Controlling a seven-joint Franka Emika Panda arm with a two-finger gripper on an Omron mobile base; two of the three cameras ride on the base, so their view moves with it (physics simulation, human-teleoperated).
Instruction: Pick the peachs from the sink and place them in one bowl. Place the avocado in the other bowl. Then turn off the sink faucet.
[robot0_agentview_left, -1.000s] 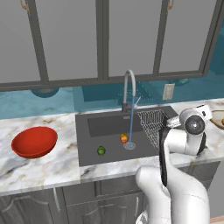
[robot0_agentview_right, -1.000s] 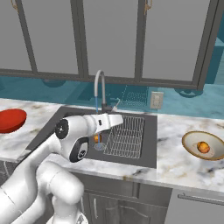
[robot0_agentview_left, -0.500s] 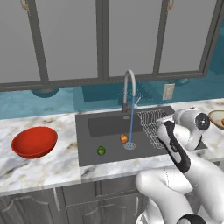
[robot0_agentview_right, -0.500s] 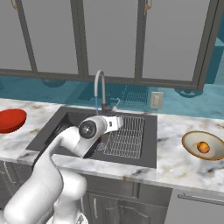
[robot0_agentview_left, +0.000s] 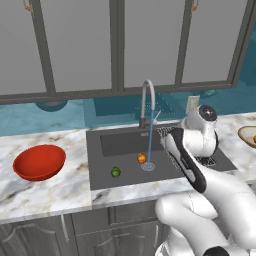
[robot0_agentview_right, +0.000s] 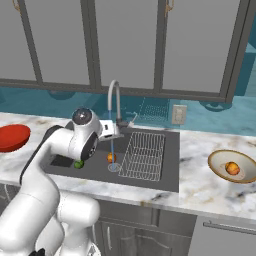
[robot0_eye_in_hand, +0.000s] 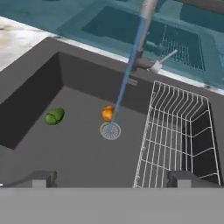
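One peach (robot0_eye_in_hand: 107, 113) lies on the sink (robot0_eye_in_hand: 39, 83) floor beside the drain, under the running stream from the sink faucet (robot0_eye_in_hand: 146, 13). The avocado (robot0_eye_in_hand: 54, 116) rests left of it. My gripper (robot0_eye_in_hand: 113, 179) hovers above the basin, open and empty, fingers wide apart. From the right base view, the peach (robot0_agentview_right: 110, 157) and avocado (robot0_agentview_right: 79, 164) sit in the sink (robot0_agentview_right: 170, 175), and another peach (robot0_agentview_right: 231, 168) lies in the tan bowl (robot0_agentview_right: 215, 161) on the right counter. The red bowl (robot0_agentview_left: 39, 162) stands empty on the left counter.
A wire rack (robot0_eye_in_hand: 175, 131) fills the right part of the basin. The faucet (robot0_agentview_left: 146, 100) arches over the drain with water (robot0_agentview_left: 149, 145) still flowing. Upper cabinets hang above the counter. My own arm (robot0_agentview_left: 185, 160) crosses in front of the rack.
My arm has refolded, its elbow swinging across the sink's right side while the hand stays above the basin near the faucet. The fruits and bowls have not moved.
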